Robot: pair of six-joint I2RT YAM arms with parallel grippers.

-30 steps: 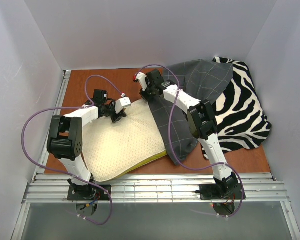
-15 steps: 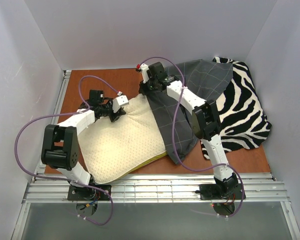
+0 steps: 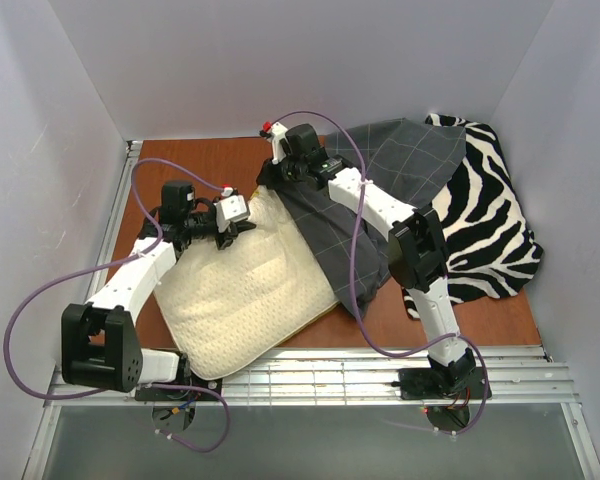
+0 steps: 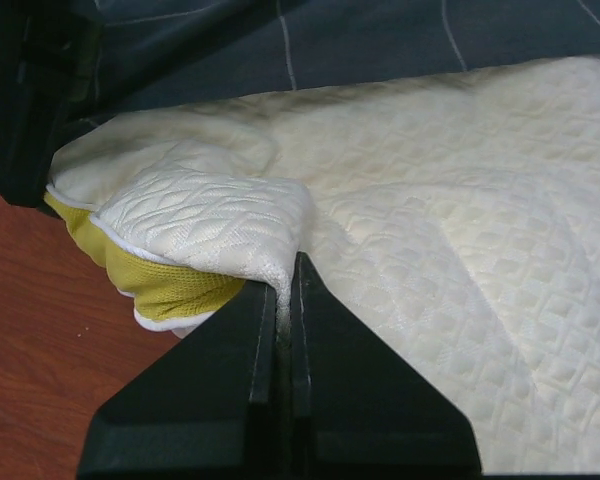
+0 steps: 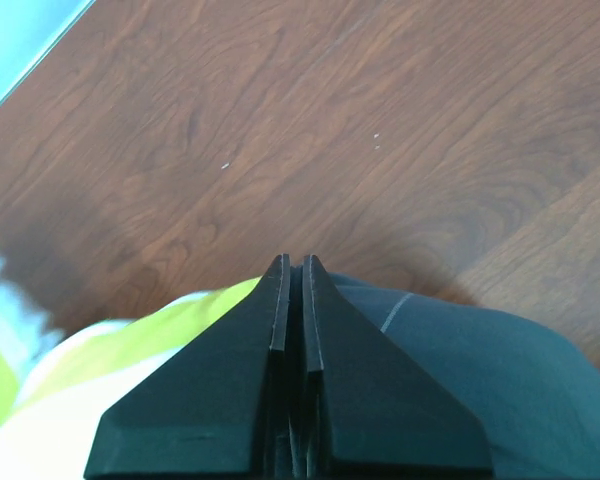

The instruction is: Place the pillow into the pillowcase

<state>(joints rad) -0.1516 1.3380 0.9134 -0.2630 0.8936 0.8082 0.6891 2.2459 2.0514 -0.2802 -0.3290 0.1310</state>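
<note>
The top external camera sits high behind the arm bases and looks down and forward, far enough to take in the whole worktop and the surrounding walls. The left wrist camera looks along the left gripper from close range at a raised corner of the pillow. The right wrist camera, closer still, looks past the right gripper at bare wood. All three views share the pillow's far edge, where the pillowcase overlaps it.
</note>
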